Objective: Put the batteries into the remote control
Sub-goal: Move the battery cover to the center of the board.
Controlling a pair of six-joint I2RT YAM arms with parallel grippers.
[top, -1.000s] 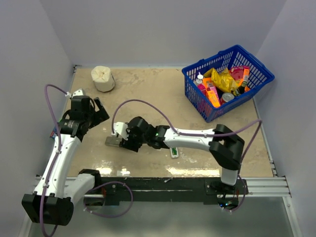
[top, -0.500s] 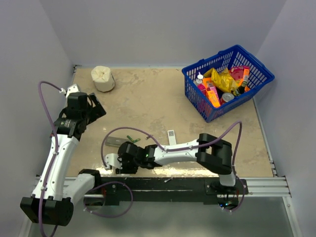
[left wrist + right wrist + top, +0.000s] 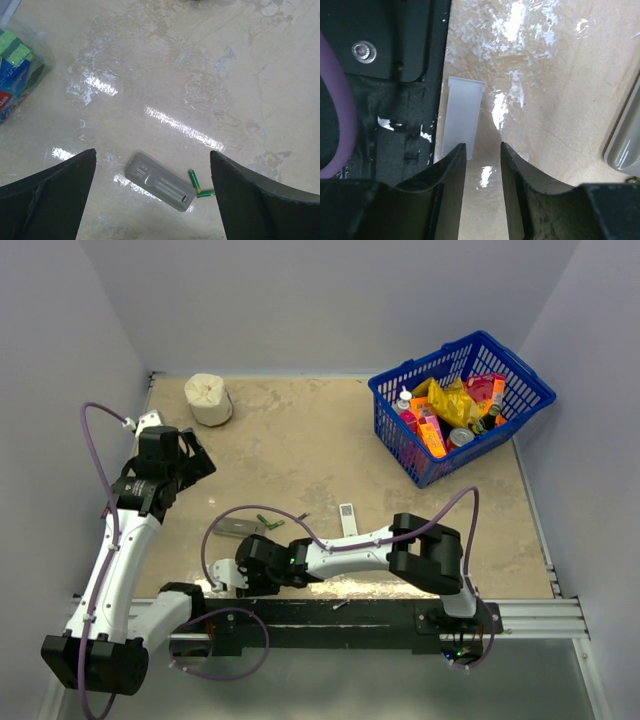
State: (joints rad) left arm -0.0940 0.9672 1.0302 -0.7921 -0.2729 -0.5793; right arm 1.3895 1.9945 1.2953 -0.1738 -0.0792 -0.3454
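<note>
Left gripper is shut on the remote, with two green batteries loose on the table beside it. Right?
Not quite. The left wrist view shows the left gripper open and holding nothing. The remote lies untouched on the table. The two green batteries do lie loose, but beside one end of the grey case, not the remote.

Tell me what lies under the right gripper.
A white back cover lies flat on the table beside the black rail, below the right gripper's open fingers. Whatever is beneath the cover is hidden.
</note>
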